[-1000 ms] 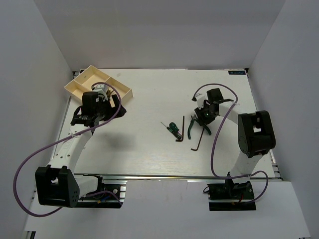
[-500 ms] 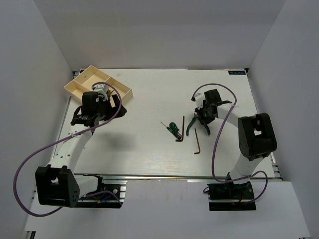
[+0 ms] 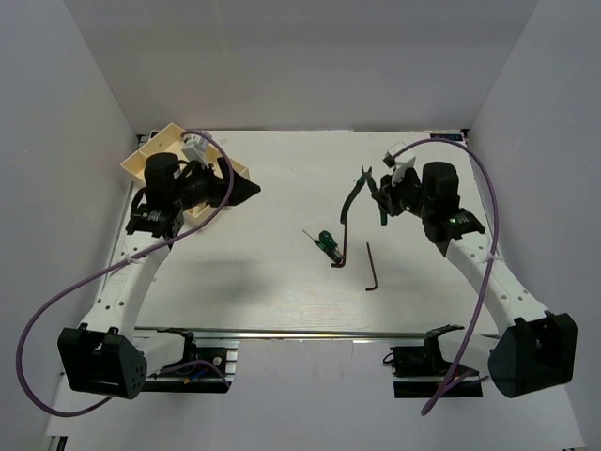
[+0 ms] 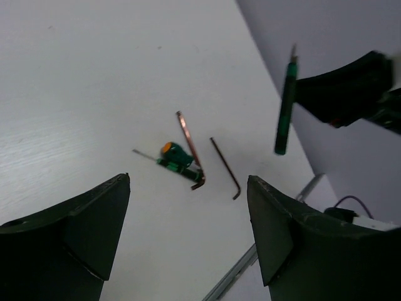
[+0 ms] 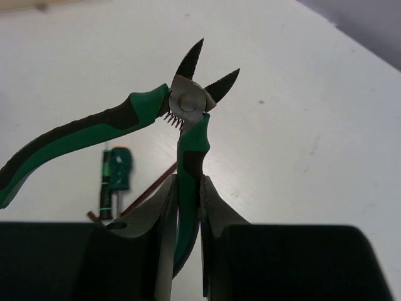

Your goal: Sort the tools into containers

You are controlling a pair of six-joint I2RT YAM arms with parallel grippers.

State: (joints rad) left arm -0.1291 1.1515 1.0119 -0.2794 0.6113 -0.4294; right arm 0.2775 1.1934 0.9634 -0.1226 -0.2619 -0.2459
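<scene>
Far left, at the back corner of the bench point(image 3: 282, 169), sits the tray point(image 3: 167, 139), mostly hidden under the left arm in the overhead view. The left pincer point(image 3: 242, 189) pokes out just past the tray's right side. The wrist view settles its state: fingers point(image 4: 81, 232) spread wide with nothing between them, looking out across the bench at the loose tools.

Over to the middle, two green-handled screwdrivers lie flat, a stubby one with an orange cap and a slim one with a thin shaft pointing to the far left. Right against them is a hex key point(image 3: 344, 240), its long arm running toward the back and its short foot touching the end of the slim screwdriver's handle. Just beside that, apart from both, the second hex key point(image 3: 370, 270) is also flat on the bench.

Now the right side: the pliers point(image 3: 355, 197) are up off the bench, green-and-black handles splayed and cutting tips apart. The right pincer point(image 3: 382, 201) is pinching one handle, with its fingers point(image 5: 213, 210) pressed against it on either side. The other handle hangs free toward the left. The pliers are well apart from the tray, clear across the bench from it.
</scene>
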